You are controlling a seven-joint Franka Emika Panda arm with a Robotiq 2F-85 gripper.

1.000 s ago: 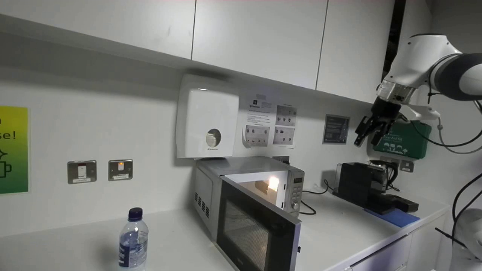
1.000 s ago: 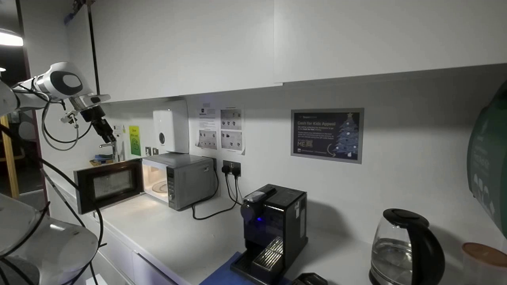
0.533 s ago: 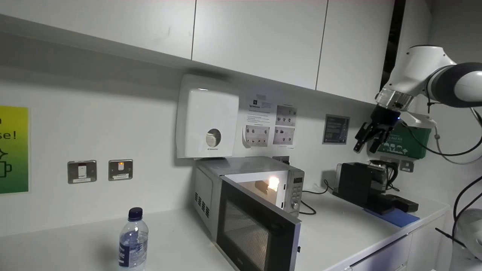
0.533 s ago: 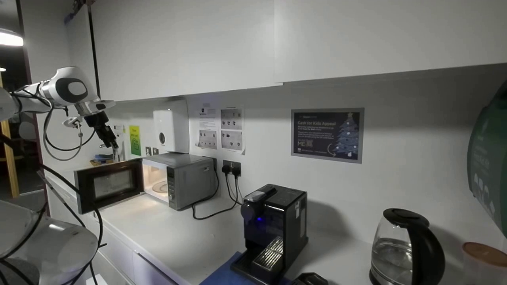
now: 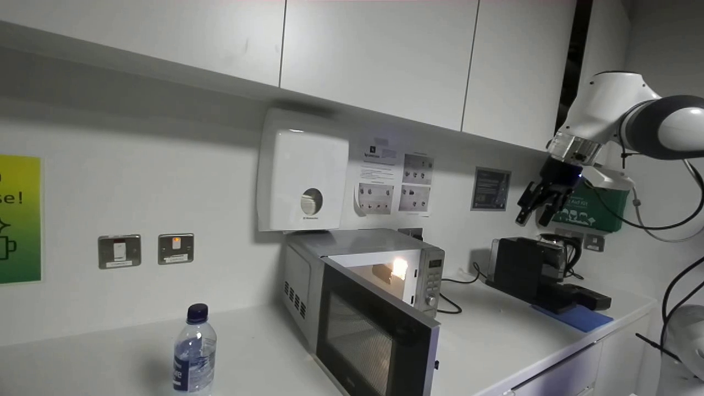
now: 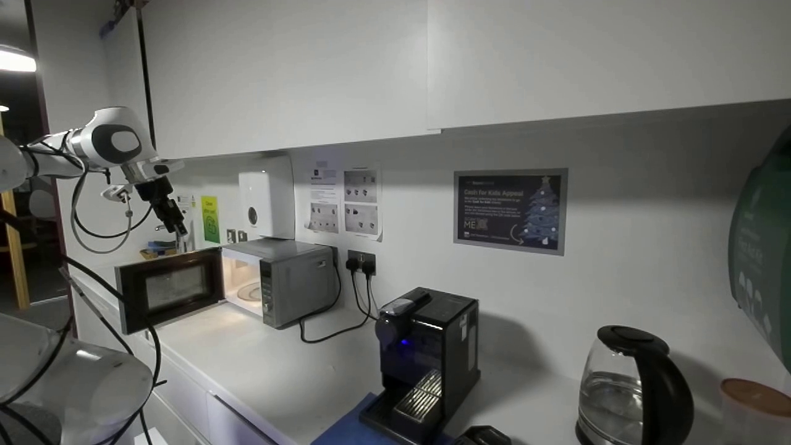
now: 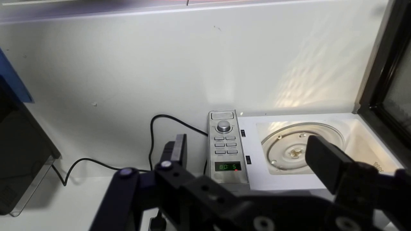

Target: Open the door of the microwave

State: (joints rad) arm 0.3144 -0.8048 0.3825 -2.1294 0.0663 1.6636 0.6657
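The silver-grey microwave (image 5: 300, 275) stands on the counter with its lit inside showing; it is also in an exterior view (image 6: 303, 281) and in the wrist view (image 7: 226, 178). Its door (image 5: 360, 341) is swung wide open toward the counter's front edge; the door also shows in an exterior view (image 6: 170, 287) and at the right edge of the wrist view (image 7: 382, 86). My gripper (image 5: 532, 221) is open and empty, in the air above the counter and apart from the door. In the wrist view the gripper's fingers (image 7: 246, 141) stand wide apart, with the control panel and turntable beyond them.
A water bottle (image 5: 195, 352) stands on the counter beside the microwave. A black coffee machine (image 6: 432, 352) on a blue mat and a glass kettle (image 6: 618, 395) stand on the other side. White cupboards (image 5: 379, 60) hang above. A white dispenser (image 5: 302, 165) is on the wall.
The arm and gripper have come down a little and, in an exterior view, shifted slightly right, slowing in the last half second. The microwave and its open door have not moved.
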